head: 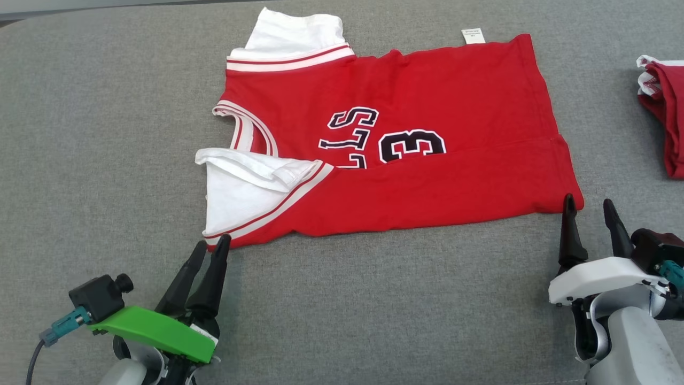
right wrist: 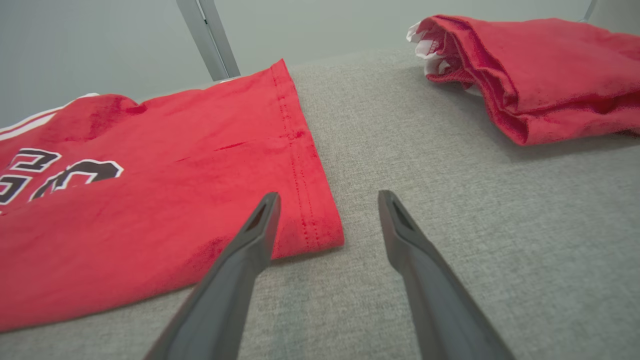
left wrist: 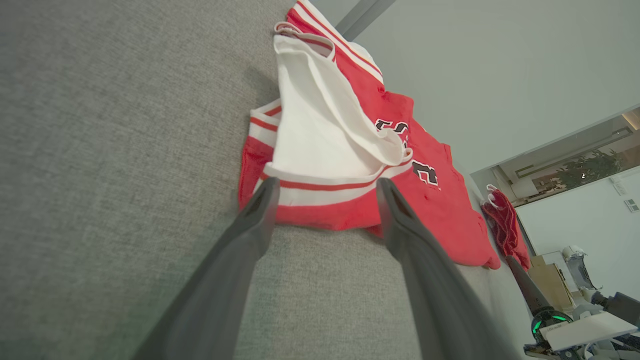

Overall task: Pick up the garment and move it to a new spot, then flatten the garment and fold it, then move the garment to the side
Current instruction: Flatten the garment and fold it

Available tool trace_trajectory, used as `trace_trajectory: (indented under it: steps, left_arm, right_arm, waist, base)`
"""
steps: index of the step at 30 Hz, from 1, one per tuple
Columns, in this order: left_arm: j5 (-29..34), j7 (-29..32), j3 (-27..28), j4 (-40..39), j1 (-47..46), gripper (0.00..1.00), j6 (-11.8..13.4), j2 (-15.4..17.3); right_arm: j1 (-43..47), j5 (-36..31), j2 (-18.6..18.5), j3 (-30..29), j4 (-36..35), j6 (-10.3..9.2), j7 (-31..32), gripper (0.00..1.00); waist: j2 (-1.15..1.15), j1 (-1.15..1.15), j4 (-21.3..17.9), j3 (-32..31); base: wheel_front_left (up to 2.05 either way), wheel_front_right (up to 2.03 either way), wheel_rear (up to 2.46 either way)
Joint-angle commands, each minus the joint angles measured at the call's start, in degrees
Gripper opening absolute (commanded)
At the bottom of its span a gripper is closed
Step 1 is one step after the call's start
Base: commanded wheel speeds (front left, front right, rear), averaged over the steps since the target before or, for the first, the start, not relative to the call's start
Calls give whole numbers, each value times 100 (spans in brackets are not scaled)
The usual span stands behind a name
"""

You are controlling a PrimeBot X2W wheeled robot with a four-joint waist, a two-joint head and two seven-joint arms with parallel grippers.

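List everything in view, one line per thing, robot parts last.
jersey: 1, red with white inner side and black lettering, spread mid-surface
label: 1, white, at jersey's far edge
second garment: 1, red with white trim, bunched at surface's right edge
surface: 1, grey fabric, under everything
left gripper: 1, dark fingers, green housing, open at jersey's near left corner
right gripper: 1, dark fingers, white housing, open at jersey's near right corner

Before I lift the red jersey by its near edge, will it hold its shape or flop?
Likely floppy: the jersey lies thin and wrinkled, so it should sag between grip points. Probably light: its white inner side curls up loosely. Pushed, it may bunch on the textured grey surface rather than slide.
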Motion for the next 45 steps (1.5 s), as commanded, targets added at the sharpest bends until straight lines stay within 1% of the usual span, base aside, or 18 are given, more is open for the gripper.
trace_trajectory:
  steps: [1, 7, 10, 16, 17, 19, 21, 23, 24, 25, 26, 27, 30, 33, 39, 45]
  left_arm:
    - [-35, 17, -51, 50, 13, 100, 8, 47]
    - [-67, 317, -392, 702, -330, 100, 8, 59]
    - [-75, 481, -570, 996, -551, 100, 8, -29]
    - [-153, 374, -799, 1267, -882, 100, 8, -117]
    - [-168, 364, -845, 1279, -909, 88, 8, -103]
    - [-212, 316, -928, 1297, -949, 35, 8, -70]
    - [-289, 263, -975, 1331, -962, 1, 8, -49]
    - [-339, 224, -1026, 1334, -970, 0, 8, -26]
    - [-386, 209, -1051, 1325, -962, 0, 8, -10]
    - [-386, 209, -1051, 1325, -962, 0, 8, -10]
    - [-424, 192, -1080, 1313, -957, 0, 7, 1]
    - [-469, 167, -1098, 1302, -959, 0, 7, 18]
    - [-516, 80, -1153, 1292, -976, 0, 7, 68]
    - [-562, -17, -1162, 1229, -967, 0, 7, 102]
    - [-649, -131, -1152, 1069, -683, 0, 7, 219]
    - [-692, -173, -1112, 801, -180, 0, 7, 429]
  right_arm:
    - [61, 105, -47, 44, 77, -9, -16, 100]
    - [-230, 545, -176, 309, 654, -8, -16, 100]
    - [-358, 664, -274, 459, 886, -9, -15, 100]
    - [-548, 849, -375, 748, 1357, -8, 5, 100]
    - [-565, 870, -385, 794, 1404, -5, 7, 100]
    - [-608, 907, -405, 849, 1468, -5, 20, 100]
    - [-632, 938, -417, 889, 1521, -5, 23, 100]
    - [-633, 975, -418, 988, 1604, -4, 27, 100]
    - [-640, 1004, -415, 1036, 1630, -4, 32, 82]
    - [-640, 1004, -415, 1036, 1630, -4, 32, 82]
    - [-652, 1028, -417, 1073, 1653, -4, 33, 31]
    - [-663, 1054, -426, 1121, 1661, -4, 33, 0]
    - [-657, 1114, -484, 1194, 1625, -4, 32, 0]
    - [-543, 1165, -573, 1164, 1399, -7, 18, 0]
    - [-142, 1267, -681, 1108, 732, -8, -8, 0]
    - [507, 1354, -763, 1075, 36, -9, -9, 0]
  waist:
    - [0, 0, -5, -12]
    - [0, 0, 17, 16]
    - [0, 0, 44, 68]
    - [0, 0, 77, 141]
    - [0, 0, 76, 146]
    - [0, 0, 71, 154]
    - [0, 0, 68, 153]
    - [0, 0, 68, 141]
    - [0, 0, 66, 136]
    - [0, 0, 66, 136]
    - [0, 0, 65, 131]
    - [0, 0, 64, 126]
    - [0, 0, 76, 116]
    - [0, 0, 83, 106]
    - [0, 0, 14, -10]
    - [0, 0, -57, -106]
  base:
    - [0, 0, 0]
    - [0, 0, 0]
    - [0, 0, 0]
    - [0, 0, 0]
    - [0, 0, 0]
    - [0, 0, 0]
    - [0, 0, 0]
    - [0, 0, 0]
    - [0, 0, 0]
    - [0, 0, 0]
    - [0, 0, 0]
    - [0, 0, 0]
    - [0, 0, 0]
    - [0, 0, 0]
    - [0, 0, 0]
    - [0, 0, 0]
